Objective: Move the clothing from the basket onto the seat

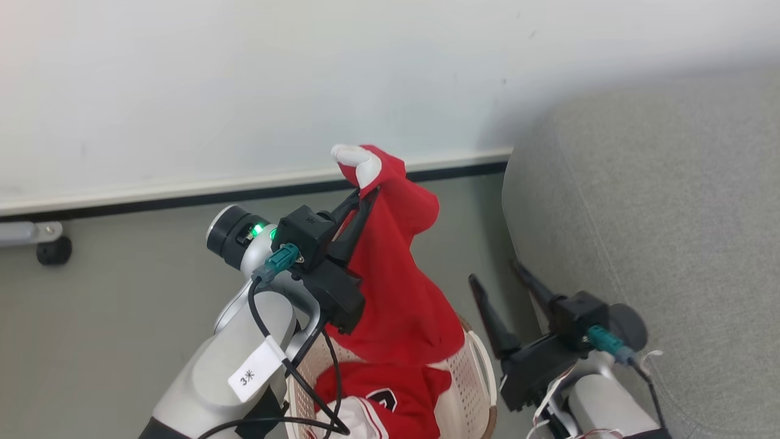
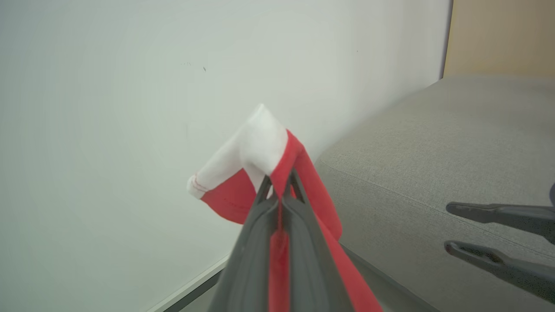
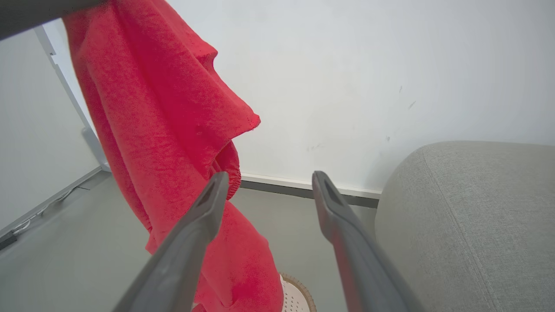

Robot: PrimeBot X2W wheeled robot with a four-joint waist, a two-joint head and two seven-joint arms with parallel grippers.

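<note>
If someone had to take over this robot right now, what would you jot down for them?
Left tool: shut on the red garment near its white cuff, hanging over the basket.
Right tool: open, empty, beside the seat.
Done: no clothing on the visible seat yet.
Left: carry this garment over, then fetch the second garment from the basket.

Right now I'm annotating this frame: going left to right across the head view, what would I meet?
Dark caster wheel → left pincer shut on the lifted red garment → open right pincer → grey seat. The basket sits under the garment and overlaps it, so it is left out.
</note>
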